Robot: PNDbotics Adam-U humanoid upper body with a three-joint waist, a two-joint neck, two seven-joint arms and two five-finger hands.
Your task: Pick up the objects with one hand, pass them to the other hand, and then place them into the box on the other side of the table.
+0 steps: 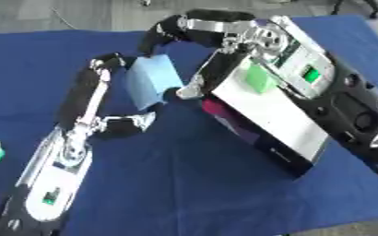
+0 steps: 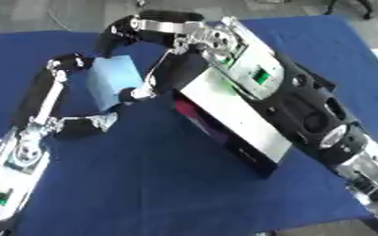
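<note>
- We see the light blue block (image 1: 152, 79) held up over the blue tablecloth (image 1: 184, 184), in the middle of the far part of the scene, between our two hands.
- Our left hand (image 1: 103, 99) comes from the near left; its long fingers go up along the left face of the block and its thumb curls in under the near lower corner, so the fingers close on the block.
- Our right hand (image 1: 196, 39) comes from the right; its fingers bend over the far top of the block and another finger touches the right lower edge, so it is clamped on the block too.
- We judge that this is the passing step, with both hands on the block.
- The block looks light and maybe a little soft like foam, with flat faces; we think it is best to take it on two opposite flat faces, not on the corners.
- A white box (image 1: 265, 120) with a green piece (image 1: 261, 78) on it lies under our right arm.
</note>
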